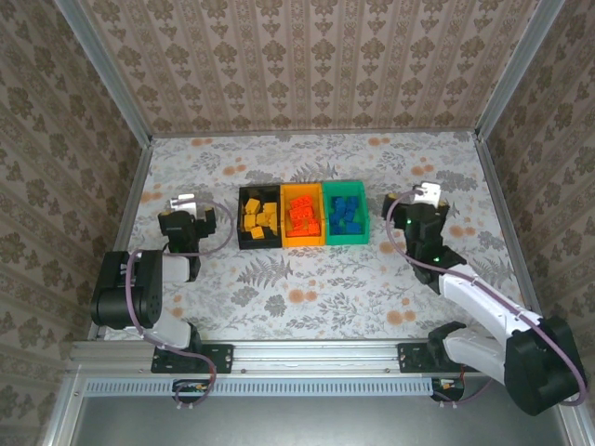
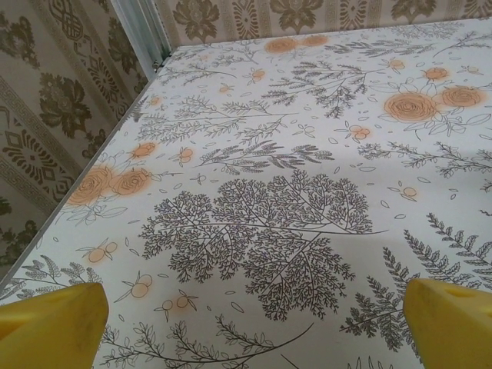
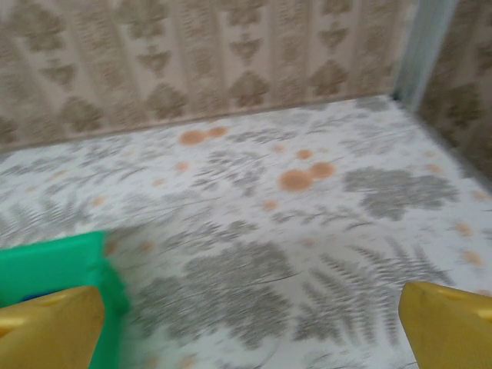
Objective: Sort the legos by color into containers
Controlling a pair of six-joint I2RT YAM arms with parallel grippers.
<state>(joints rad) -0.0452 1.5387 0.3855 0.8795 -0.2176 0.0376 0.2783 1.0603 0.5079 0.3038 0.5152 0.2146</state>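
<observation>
Top external view, containers (image 1: 303, 242) row lying left-to-right, legos (image 1: 301, 216) sorted inside, left hand (image 2: 254, 327), right hand (image 3: 250, 327) both spread wide, empty.

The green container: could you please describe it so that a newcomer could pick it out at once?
On the floral table, a black bin, an orange bin and the green container stand in a row near the middle. The green container is the right-hand end. It alone holds blue legos.
</observation>
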